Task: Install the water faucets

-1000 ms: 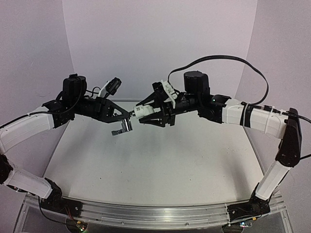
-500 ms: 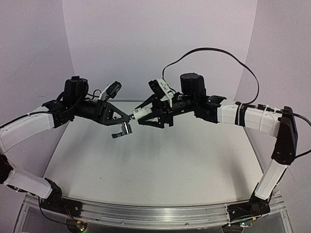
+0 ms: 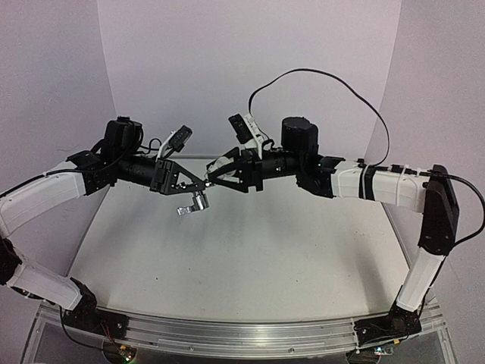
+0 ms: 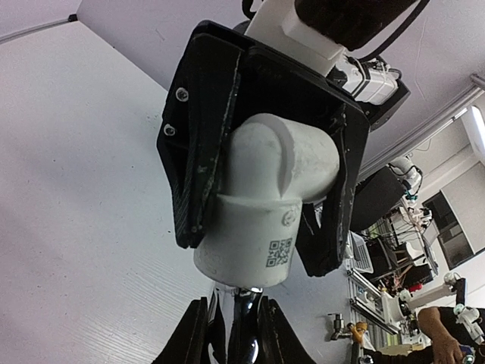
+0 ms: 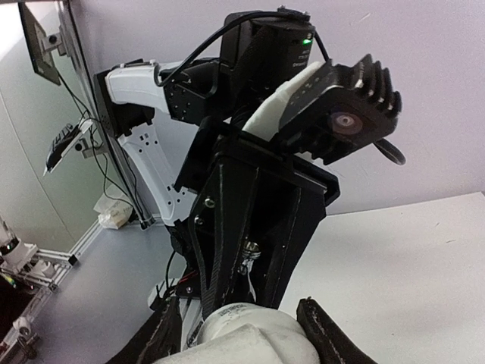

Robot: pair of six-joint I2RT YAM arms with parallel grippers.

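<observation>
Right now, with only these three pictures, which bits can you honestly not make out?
- Top view: whether the faucet sits inside the white elbow fitting; the joint is too small, crowded by the left end effector and right end effector.
- Left wrist view: most of the faucet, cut off by the bottom edge.
- Right wrist view: the faucet, lost among the left end effector's dark parts; the fitting's lower part, cut off below.

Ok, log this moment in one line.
left gripper: shut on faucet | right gripper: shut on white elbow fitting | both raised above table | faucet at fitting's open end, seating unclear
</observation>
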